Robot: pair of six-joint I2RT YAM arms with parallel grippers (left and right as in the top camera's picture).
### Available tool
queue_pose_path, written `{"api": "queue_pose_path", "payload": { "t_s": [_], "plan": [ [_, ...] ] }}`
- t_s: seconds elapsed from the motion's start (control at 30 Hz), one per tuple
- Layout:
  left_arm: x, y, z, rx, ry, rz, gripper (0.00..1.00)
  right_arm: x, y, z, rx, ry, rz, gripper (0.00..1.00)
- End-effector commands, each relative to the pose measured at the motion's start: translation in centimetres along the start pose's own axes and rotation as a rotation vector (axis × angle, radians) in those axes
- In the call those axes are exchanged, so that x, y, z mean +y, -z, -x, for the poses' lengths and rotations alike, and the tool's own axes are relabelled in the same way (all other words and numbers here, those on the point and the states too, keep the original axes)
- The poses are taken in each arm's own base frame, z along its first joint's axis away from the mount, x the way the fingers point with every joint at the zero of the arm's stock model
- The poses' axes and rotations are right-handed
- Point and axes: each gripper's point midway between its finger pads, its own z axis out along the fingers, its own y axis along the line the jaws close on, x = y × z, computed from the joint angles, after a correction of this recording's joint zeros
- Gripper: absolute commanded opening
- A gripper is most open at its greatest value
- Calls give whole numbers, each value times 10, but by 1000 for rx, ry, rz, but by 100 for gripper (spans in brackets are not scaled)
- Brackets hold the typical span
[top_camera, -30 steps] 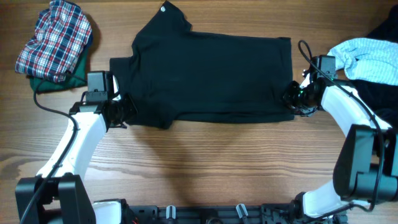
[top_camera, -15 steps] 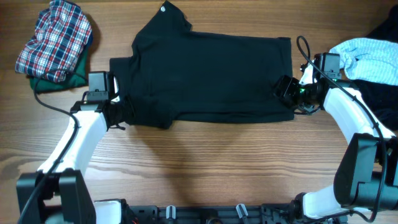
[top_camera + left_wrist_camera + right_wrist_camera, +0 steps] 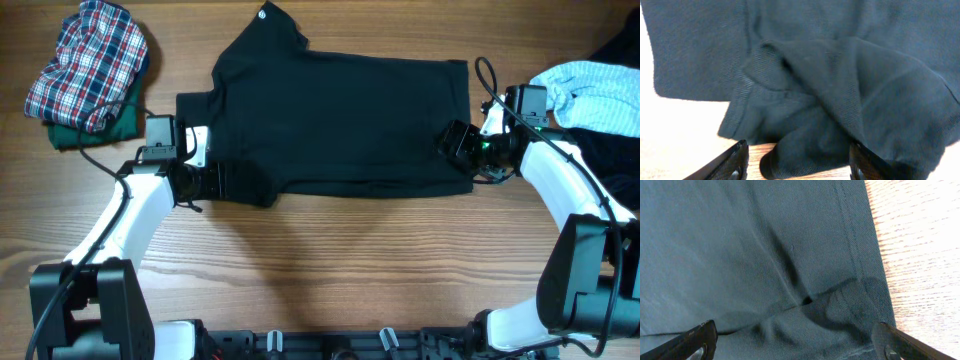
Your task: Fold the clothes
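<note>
Left gripper (image 3: 800,161) and right gripper (image 3: 795,341) both gape empty above the black T-shirt (image 3: 340,120); keep them low and close the left one on the fabric.

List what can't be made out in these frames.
- Green fabric garment, overhead: mostly under the crumpled plaid shirt; type unclear.
- Dark garment, overhead: cut off by the right edge.
- White logo print on the large black T-shirt, overhead: too small to read.
- Left end effector, left wrist: only fingertips show at the bottom edge; contact with the bunched fabric unclear.
</note>
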Motion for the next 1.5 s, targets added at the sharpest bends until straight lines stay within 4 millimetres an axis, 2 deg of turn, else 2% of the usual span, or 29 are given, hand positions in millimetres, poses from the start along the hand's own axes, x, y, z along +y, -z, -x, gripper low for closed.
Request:
{"api": "queue_pose_path", "payload": {
  "t_s": [0.0, 0.07, 0.17, 0.2, 0.4, 0.53, 0.6, 0.97, 1.07, 1.17, 1.23, 1.3, 1.47],
  "plan": [
    [-10, 0, 2, -2, -113, -54, 62, 9, 10, 14, -47, 30, 30, 100],
    [-10, 0, 0, 5, -111, -54, 56, 9, 10, 14, -48, 31, 30, 100],
    [-10, 0, -7, 33, -106, -55, 38, 9, 10, 14, -48, 30, 30, 99],
    [-10, 0, -9, 43, -105, -56, 35, 9, 10, 14, -48, 31, 30, 99],
    [-10, 0, -12, 54, -103, -55, 40, 9, 10, 14, -48, 31, 31, 100],
    [-9, -2, -10, 49, -105, -50, 53, 10, 10, 14, -47, 32, 38, 100],
    [-7, -6, -10, 54, -125, -44, 57, 10, 10, 14, -48, 32, 39, 99],
    [-3, -30, -15, 95, -153, -48, 55, 10, 10, 14, -48, 34, 38, 100],
    [-4, -31, -7, 63, -149, -46, 40, 10, 10, 14, -48, 34, 39, 99],
    [-9, -31, -4, 50, -143, -75, 16, 10, 10, 14, -48, 34, 38, 100],
    [-14, -30, -4, 49, -140, -107, 8, 10, 10, 14, -48, 34, 38, 100],
    [-18, -29, -3, 47, -93, -125, 4, 10, 10, 14, -48, 34, 39, 99],
    [-41, -19, 7, 42, -88, -207, 4, 10, 10, 14, -48, 34, 38, 100]
  ]
}}
